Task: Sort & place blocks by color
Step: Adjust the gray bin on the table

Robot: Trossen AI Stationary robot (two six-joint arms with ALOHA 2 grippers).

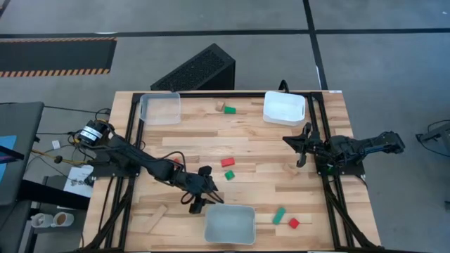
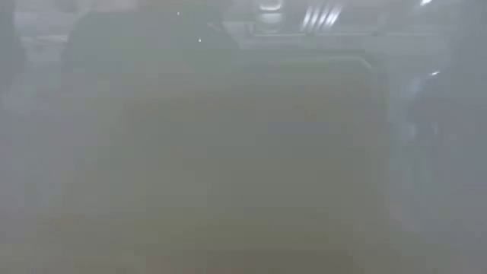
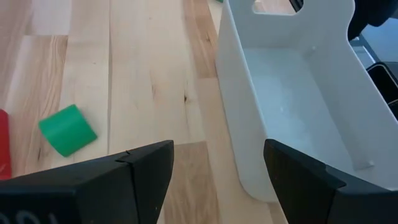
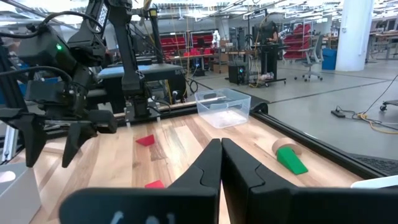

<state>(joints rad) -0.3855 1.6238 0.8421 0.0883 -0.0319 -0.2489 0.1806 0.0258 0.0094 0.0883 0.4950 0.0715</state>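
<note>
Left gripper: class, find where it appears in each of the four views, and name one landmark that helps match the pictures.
High view: left gripper sits low, left of centre, by the near tray's corner.
Low view: nothing can be made out.
Left wrist view: the gripper fills the bottom edge, open.
Right wrist view: the gripper hangs at far left, open.
Shared landmark: the pale tray beside it.

Three trays on the surface, one tray back-left, another tray back-right, a third tray at the front edge, blocks scattered between them, left end effector just left of the front tray, right end effector before the back-right tray.
</note>
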